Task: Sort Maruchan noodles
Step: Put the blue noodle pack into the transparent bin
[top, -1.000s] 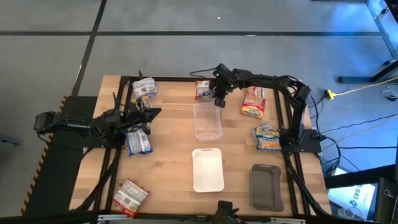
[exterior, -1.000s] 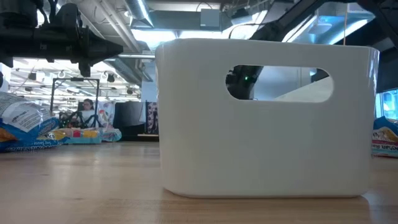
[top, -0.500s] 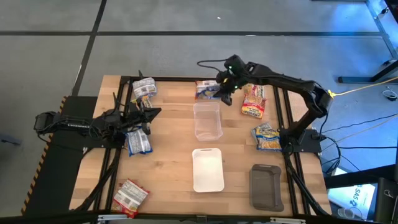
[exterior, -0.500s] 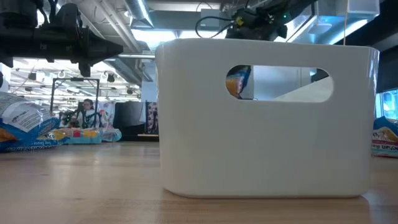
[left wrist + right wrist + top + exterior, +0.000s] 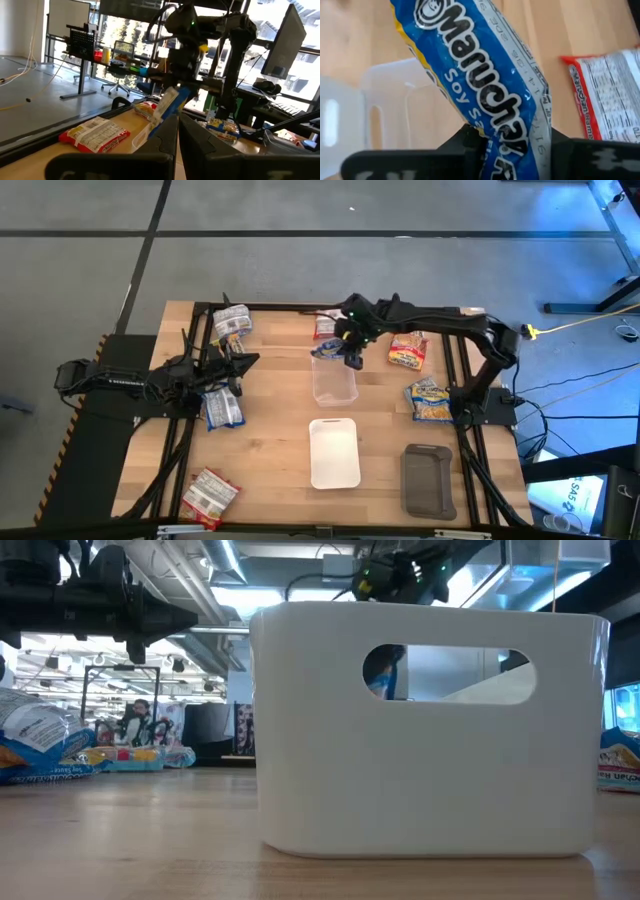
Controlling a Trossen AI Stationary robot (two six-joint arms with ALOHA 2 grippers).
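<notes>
My right gripper (image 5: 351,350) is shut on a blue-yellow Maruchan packet (image 5: 480,70) above the far end of the clear bin (image 5: 334,375). In the left wrist view the packet (image 5: 167,107) hangs tilted under that gripper. Through the bin's handle hole in the low view, the packet (image 5: 384,670) shows blue. My left gripper (image 5: 240,363) waits shut at the table's left, near a blue packet (image 5: 222,408) lying flat. Other packets lie flat: silver (image 5: 232,322), red (image 5: 325,328), orange-red (image 5: 407,345), blue-yellow (image 5: 428,400), red (image 5: 210,495). My right gripper pinches the blue-yellow packet by one short end (image 5: 510,135) between its two fingers, coming from above and pointing down. The packet is lifted clear and hangs tilted below the fingers, over the bin's far rim (image 5: 332,350).
A white tray (image 5: 334,452) and a dark grey tray (image 5: 428,480) sit near the table's near edge. Bare wood lies between the bin and the left arm. A person (image 5: 135,720) sits in the room beyond the table.
My right gripper has risen from beside the red packet at the far edge with the blue-yellow packet in it. It has then swung a little toward the near edge, over the bin's far rim. The packet is now lifted clear and shows in the bin's handle hole.
</notes>
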